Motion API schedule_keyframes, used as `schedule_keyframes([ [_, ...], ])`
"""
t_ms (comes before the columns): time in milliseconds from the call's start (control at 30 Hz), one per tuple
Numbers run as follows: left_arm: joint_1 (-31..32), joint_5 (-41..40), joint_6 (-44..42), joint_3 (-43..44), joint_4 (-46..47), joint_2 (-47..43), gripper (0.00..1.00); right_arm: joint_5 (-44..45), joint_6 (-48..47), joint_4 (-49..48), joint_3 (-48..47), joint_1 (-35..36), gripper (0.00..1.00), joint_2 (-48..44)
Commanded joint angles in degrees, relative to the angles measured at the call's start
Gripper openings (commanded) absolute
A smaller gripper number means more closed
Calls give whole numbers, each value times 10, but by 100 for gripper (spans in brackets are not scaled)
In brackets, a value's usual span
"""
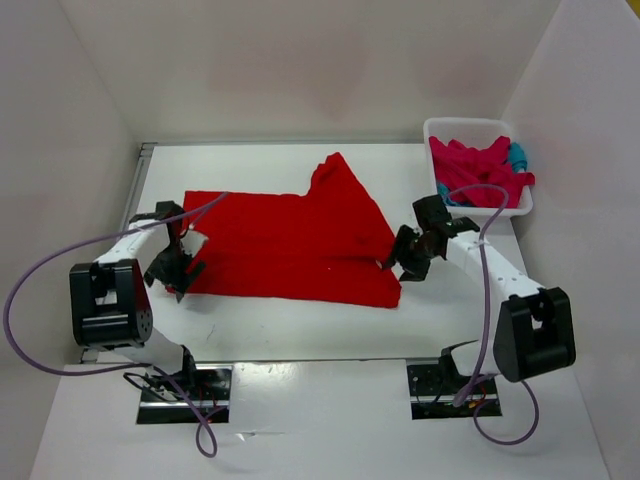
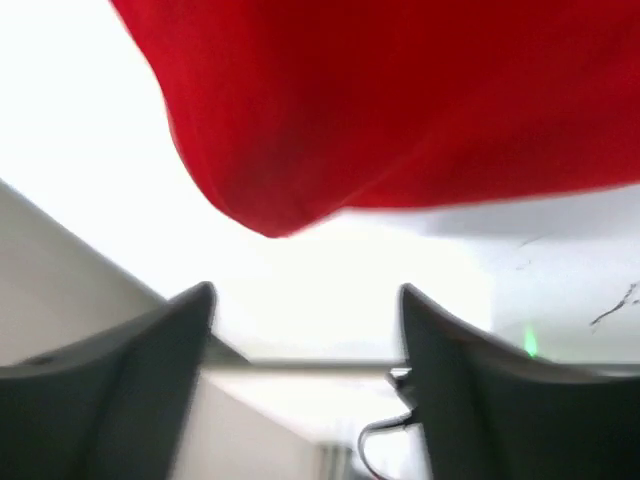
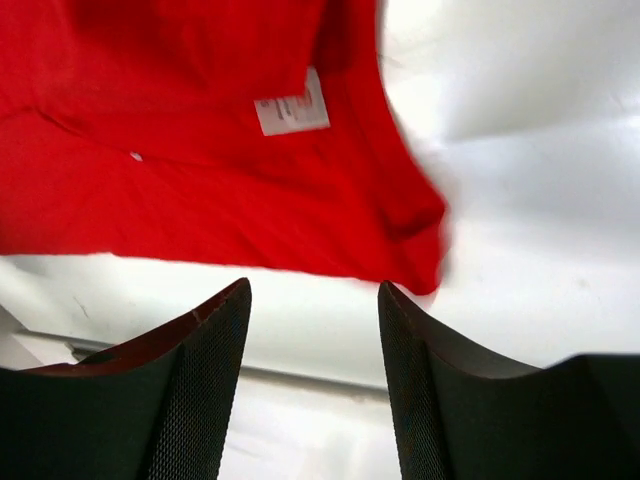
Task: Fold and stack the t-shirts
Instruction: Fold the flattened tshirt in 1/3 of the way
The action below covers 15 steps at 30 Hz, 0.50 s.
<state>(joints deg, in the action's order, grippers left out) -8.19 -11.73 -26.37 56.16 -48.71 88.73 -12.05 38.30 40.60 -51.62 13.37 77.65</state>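
- Lying mostly flat on the surface, the red shirt spans the space between the arms, with a far flap doubled over toward the right.
- Left jaws stand spread and empty just off its left edge. Right jaws, likewise spread and empty, hover by its near right corner.
- Pink shirt and teal shirt sit bunched in the basket, far right.
- The cloth looks light and limp. It is probably best pinched at corners or hems, both sides together, since a mid-panel grab would bunch it.
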Motion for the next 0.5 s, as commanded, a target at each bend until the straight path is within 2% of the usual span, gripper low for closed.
schedule_keyframes([
  [0,1,-94,2,-9,-41,-9,94,7,6,84,-20,4,60,-49],
  [33,1,-120,2,-1,-33,-17,98,18,6,111,-35,4,60,-67],
  [100,-11,-194,-11,24,-16,-23,100,37,6,122,-50,4,61,-79],
  [167,-11,-208,-30,81,-16,-23,100,37,6,97,-55,4,61,-85],
  [233,6,-186,-30,137,-16,-14,100,29,-11,48,-62,4,62,-63],
  [267,20,-165,-30,167,-16,-6,100,24,-16,33,-67,4,62,-20],
  [300,59,-137,-30,224,-16,-6,100,16,-23,17,-80,4,62,4],
  [333,82,-81,-38,245,-21,-6,100,16,-34,2,-88,4,62,27],
  [367,107,-60,-44,263,-21,-6,100,5,-39,-34,-99,4,62,69],
  [433,166,-45,-44,280,-16,7,100,-10,-46,-67,-143,11,62,106],
  [467,176,-53,-30,286,-3,32,100,-10,-57,-75,-165,21,62,125],
])
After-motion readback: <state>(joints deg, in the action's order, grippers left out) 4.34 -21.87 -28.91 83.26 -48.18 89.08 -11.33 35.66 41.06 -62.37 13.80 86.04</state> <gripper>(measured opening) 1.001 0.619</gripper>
